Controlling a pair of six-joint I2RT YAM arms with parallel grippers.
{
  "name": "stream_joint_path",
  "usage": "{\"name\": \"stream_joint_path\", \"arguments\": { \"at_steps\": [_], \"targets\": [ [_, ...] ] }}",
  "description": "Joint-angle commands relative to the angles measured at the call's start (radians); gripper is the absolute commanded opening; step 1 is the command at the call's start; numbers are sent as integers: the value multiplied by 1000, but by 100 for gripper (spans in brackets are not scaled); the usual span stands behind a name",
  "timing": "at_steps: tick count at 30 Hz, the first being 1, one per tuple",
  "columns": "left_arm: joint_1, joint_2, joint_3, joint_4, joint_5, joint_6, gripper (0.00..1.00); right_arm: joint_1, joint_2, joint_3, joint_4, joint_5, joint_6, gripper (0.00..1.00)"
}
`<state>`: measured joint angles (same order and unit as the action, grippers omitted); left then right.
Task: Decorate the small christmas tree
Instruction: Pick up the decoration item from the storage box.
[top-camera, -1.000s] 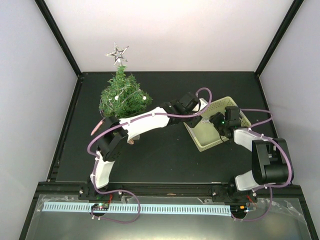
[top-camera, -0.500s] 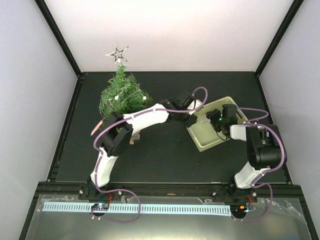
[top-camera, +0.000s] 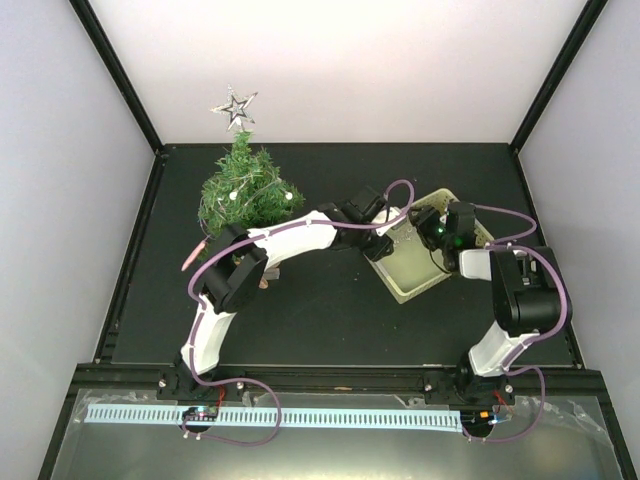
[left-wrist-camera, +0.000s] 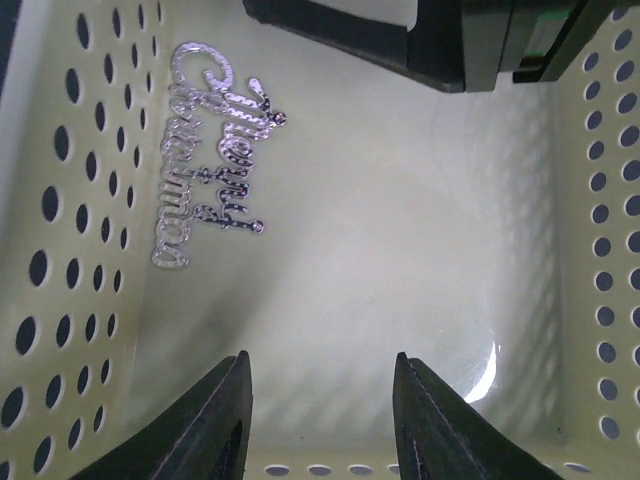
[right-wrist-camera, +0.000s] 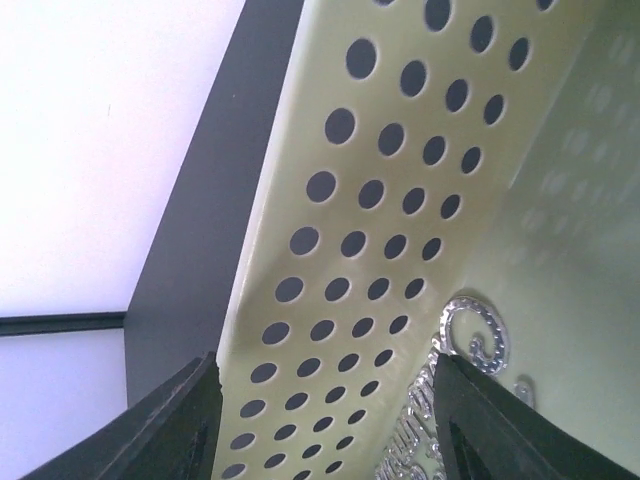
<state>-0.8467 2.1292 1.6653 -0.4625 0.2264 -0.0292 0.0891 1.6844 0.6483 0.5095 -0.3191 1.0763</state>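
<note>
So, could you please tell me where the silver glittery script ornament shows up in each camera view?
Top external: too small to make out inside the pale yellow perforated plastic basket.
Left wrist: silver glittery script ornament upper left, on the basket floor by the holed wall.
Right wrist: lower right, beside the holed wall.
Shared landmark: the basket's perforated wall.

Lab test booth, plain white walls, black frame, dark table
</note>
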Motion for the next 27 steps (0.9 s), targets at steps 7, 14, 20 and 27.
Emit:
{"name": "stream_joint_path", "arguments": {
  "at_steps": [7, 14, 20, 27],
  "targets": [
    [0, -88, 32, 14, -119, 23, 51, -7, -136, 10, -270, 71, -98, 60],
    [3, -84, 69, 35, -185, 38, 60, -33, -106, 15, -351, 79, -136, 60],
    [31, -24, 89, 22, -173, 21, 59, -36, -109, 40, -396, 66, -195, 59],
    [38, 32, 106, -45, -7, 12, 46, -26, -79, 29, -347, -7, -196, 59]
  ]
}}
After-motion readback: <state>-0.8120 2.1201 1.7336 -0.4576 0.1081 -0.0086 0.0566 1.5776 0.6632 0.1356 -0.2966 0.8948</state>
